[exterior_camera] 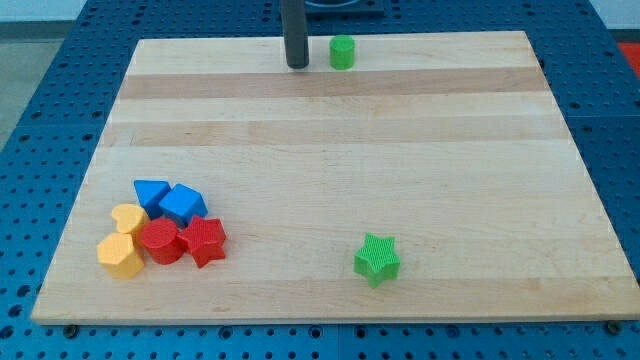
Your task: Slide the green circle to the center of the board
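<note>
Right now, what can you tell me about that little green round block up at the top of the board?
The green circle is a short, upright cylinder, bright green with fine ridged sides, seemingly plastic. It stands flat on the wooden board near the view's top edge, slightly right of the middle. No other block touches it. My tip sits just to its left with a narrow gap between them, so it does not appear to be touching.
</note>
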Robot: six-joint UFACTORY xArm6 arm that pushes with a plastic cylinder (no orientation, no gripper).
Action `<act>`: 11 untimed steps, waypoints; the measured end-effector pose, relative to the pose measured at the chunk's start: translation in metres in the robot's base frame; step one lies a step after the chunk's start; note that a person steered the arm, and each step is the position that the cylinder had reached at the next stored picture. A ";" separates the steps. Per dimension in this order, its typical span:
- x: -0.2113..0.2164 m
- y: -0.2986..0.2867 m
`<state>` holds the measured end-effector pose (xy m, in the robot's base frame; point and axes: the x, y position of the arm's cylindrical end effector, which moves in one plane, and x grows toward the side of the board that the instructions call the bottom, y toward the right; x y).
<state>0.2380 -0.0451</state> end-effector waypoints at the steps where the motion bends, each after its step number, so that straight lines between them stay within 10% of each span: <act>1: -0.021 0.023; 5: -0.034 0.077; 11: 0.085 0.053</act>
